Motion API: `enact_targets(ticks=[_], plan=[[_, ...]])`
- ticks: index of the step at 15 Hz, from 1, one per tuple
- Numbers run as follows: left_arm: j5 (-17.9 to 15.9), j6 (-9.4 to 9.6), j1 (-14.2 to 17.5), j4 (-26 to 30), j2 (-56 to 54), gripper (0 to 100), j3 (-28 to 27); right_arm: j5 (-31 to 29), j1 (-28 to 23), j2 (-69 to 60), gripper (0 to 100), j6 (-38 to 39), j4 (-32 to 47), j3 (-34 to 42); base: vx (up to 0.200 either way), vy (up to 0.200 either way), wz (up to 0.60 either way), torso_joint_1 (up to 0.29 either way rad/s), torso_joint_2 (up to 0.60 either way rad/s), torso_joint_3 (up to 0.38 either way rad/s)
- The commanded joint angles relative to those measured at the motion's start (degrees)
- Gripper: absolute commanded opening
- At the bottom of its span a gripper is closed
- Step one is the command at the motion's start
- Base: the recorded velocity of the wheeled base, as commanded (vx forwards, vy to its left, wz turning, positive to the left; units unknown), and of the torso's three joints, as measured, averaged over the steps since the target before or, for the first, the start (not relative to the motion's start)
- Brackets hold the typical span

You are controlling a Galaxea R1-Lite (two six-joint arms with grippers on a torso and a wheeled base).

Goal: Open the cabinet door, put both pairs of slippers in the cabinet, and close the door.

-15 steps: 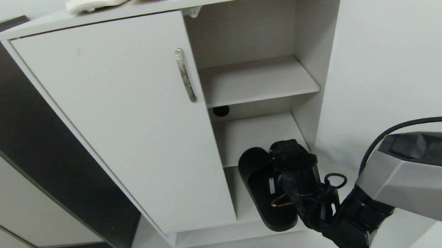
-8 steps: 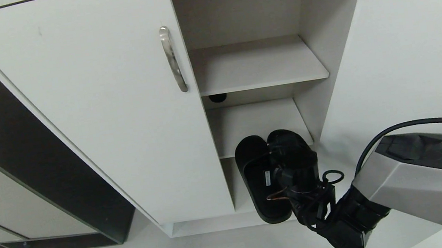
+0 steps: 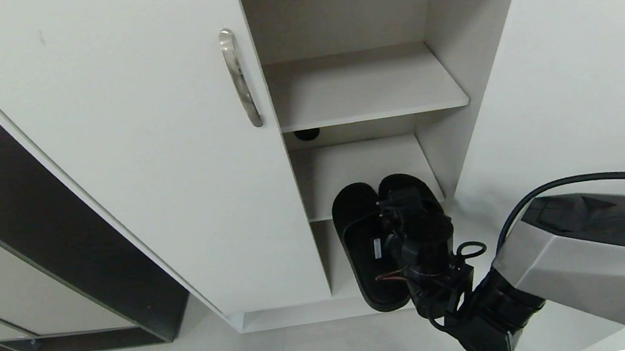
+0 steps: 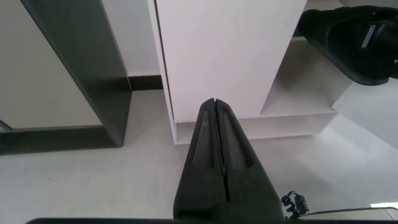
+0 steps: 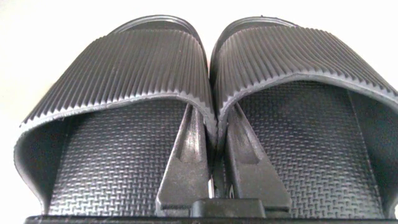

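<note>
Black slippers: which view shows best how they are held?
Right wrist view: the right gripper pinches the black slippers by their inner strap edges, seen close. The head view shows the pair partly behind the gripper; the left wrist view, a part.

Black slippers point(image 3: 361, 247) (ribbed straps), side by side, cabinet door point(image 3: 577, 74) open

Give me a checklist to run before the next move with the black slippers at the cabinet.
1. The right cabinet door is open: ok.
2. The right end effector pinches both black slippers together: ok.
3. Toes point into the opening, at the lower shelf: ok.
4. Slippers rest on a surface: cannot tell.
5. The left end effector is shut, outside the cabinet: ok.
</note>
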Motion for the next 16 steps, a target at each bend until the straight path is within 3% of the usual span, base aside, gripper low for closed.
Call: enact_targets(ticks=[1, 7, 9, 16], plan=[[0.0, -0.01, 0.0, 0.0, 0.1, 0, 0.0, -0.1, 0.0, 0.2, 0, 0.0, -0.1, 0.0, 0.0, 0.0, 0.0, 0.0, 0.0, 0.0], [0.0, -0.01, 0.0, 0.0, 0.1, 0, 0.0, -0.1, 0.0, 0.3, 0, -0.3, -0.2, 0.0, 0.2, 0.0, 0.0, 0.002, 0.0, 0.0], [0.0, -0.01, 0.0, -0.1, 0.1, 0, 0.0, -0.2, 0.0, 0.4, 0, -0.3, -0.2, -0.1, 0.0, 0.0, 0.0, 0.0, 0.0, 0.0], [0.0, -0.01, 0.0, 0.0, 0.1, 0, 0.0, -1.3, -2.5, 5.9, 0, 0.0, 7.9, -14.7, 0.0, 0.0, 0.0, 0.0, 0.0, 0.0]])
